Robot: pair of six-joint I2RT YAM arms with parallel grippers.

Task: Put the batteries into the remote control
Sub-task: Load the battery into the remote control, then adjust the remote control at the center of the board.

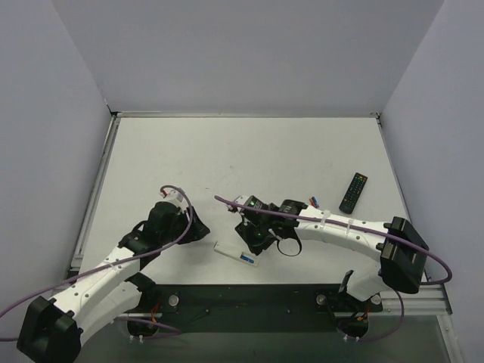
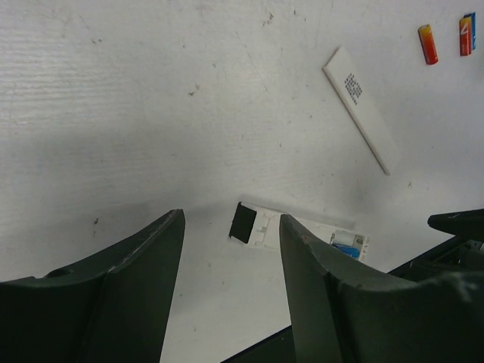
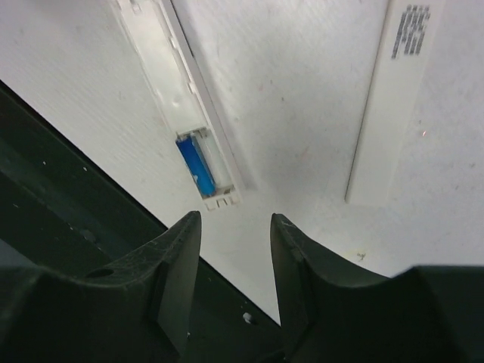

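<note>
The white remote control point(image 2: 302, 231) lies face down near the table's front edge, with a dark patch at one end and its battery bay uncovered. One blue battery point(image 3: 195, 165) sits in that bay. Another blue battery point(image 2: 473, 30) lies far off, beside a red one point(image 2: 464, 36). My left gripper point(image 2: 232, 219) hovers open and empty just short of the remote's dark end. Just off the bay end of the remote point(image 3: 170, 68), my right gripper point(image 3: 234, 227) is open too, holding nothing. From above, the remote point(image 1: 229, 250) lies between the left gripper point(image 1: 200, 229) and the right gripper point(image 1: 253, 240).
A loose white cover strip point(image 3: 389, 98) with a printed label lies on the table beyond the remote. Farther away in the left wrist view rests a red battery point(image 2: 428, 44). A black remote point(image 1: 352, 192) lies at the right. The table's dark front edge point(image 3: 68, 197) runs right beside the white remote.
</note>
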